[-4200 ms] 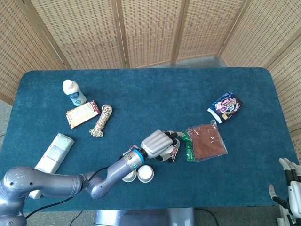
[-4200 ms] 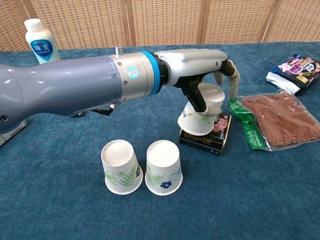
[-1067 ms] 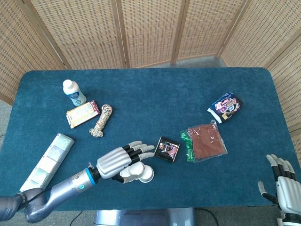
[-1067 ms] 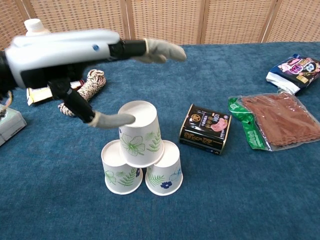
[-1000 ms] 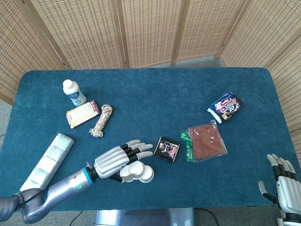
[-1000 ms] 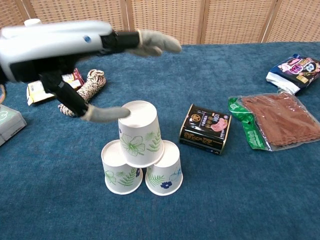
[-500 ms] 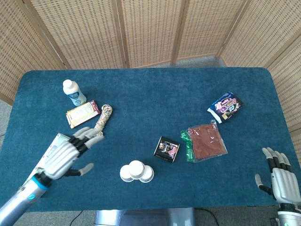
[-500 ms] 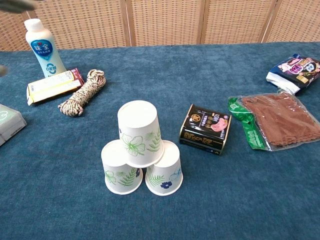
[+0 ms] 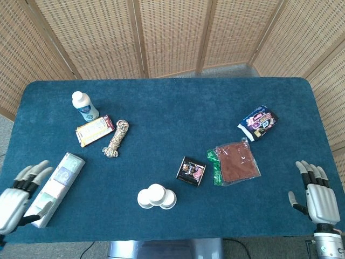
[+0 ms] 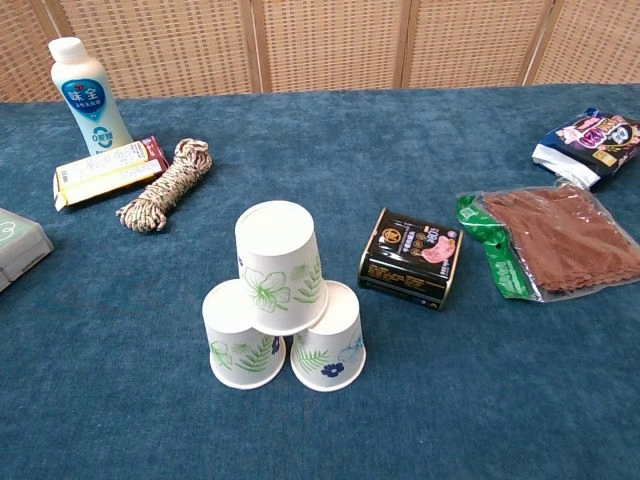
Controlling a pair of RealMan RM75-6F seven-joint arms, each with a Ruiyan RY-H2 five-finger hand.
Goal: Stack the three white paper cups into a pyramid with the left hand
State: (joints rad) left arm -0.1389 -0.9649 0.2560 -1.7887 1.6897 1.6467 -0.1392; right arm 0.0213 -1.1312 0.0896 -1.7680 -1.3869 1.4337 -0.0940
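Three white paper cups with leaf and flower prints stand upside down as a pyramid near the table's front edge. The top cup (image 10: 280,262) (image 9: 156,191) rests on the left bottom cup (image 10: 240,336) (image 9: 145,199) and the right bottom cup (image 10: 329,337) (image 9: 167,199). My left hand (image 9: 19,200) hovers over the front left corner, fingers spread, holding nothing. Over the front right corner is my right hand (image 9: 316,199), fingers also apart and empty. Neither hand shows in the chest view.
A black packet (image 10: 411,257) lies just right of the cups, then a brown pouch (image 10: 560,240) and a dark snack bag (image 10: 590,137). At the left are a white bottle (image 10: 88,96), a snack bar (image 10: 105,170), a coiled rope (image 10: 165,185) and a pale box (image 9: 55,180).
My left hand let go of the top cup and drew back left, to above the table's front left corner. The pyramid stays standing. The right hand barely moved.
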